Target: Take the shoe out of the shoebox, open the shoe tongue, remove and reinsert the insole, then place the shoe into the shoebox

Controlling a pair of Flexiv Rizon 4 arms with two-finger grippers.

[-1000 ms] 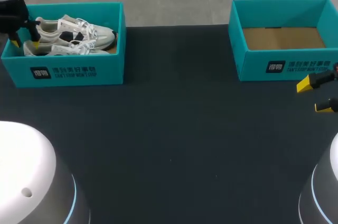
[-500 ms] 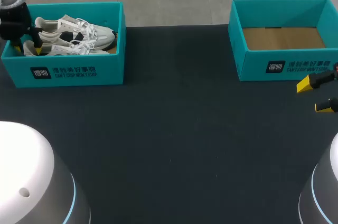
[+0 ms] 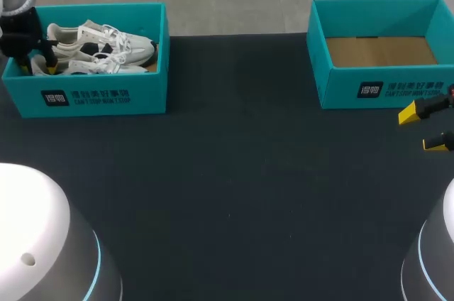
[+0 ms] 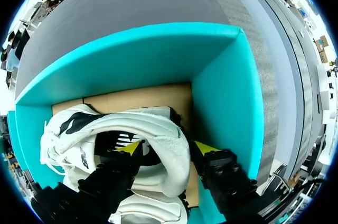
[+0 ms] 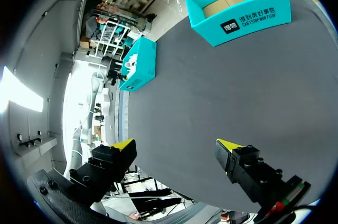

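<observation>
Two white shoes lie side by side in the left teal shoebox (image 3: 92, 95), toes pointing right: a far shoe (image 3: 99, 37) and a near shoe (image 3: 92, 67). My left gripper (image 3: 37, 67) is down inside the box's left end, at the heels. In the left wrist view the left gripper (image 4: 168, 147) stands open and straddles the padded heel of one white shoe (image 4: 132, 129). One finger is inside the shoe's dark opening; the other is between the heel and the box wall (image 4: 222, 92). My right gripper (image 3: 422, 129) hangs open and empty near the table's right edge.
An empty teal shoebox (image 3: 383, 91) with a cardboard floor stands at the back right, just beyond the right gripper (image 5: 176, 145); it is also in the right wrist view (image 5: 243, 15). Dark table surface (image 3: 234, 173) stretches between the two boxes.
My left gripper has come down into the left box and settled around the shoe's heel. The right arm has not moved.
</observation>
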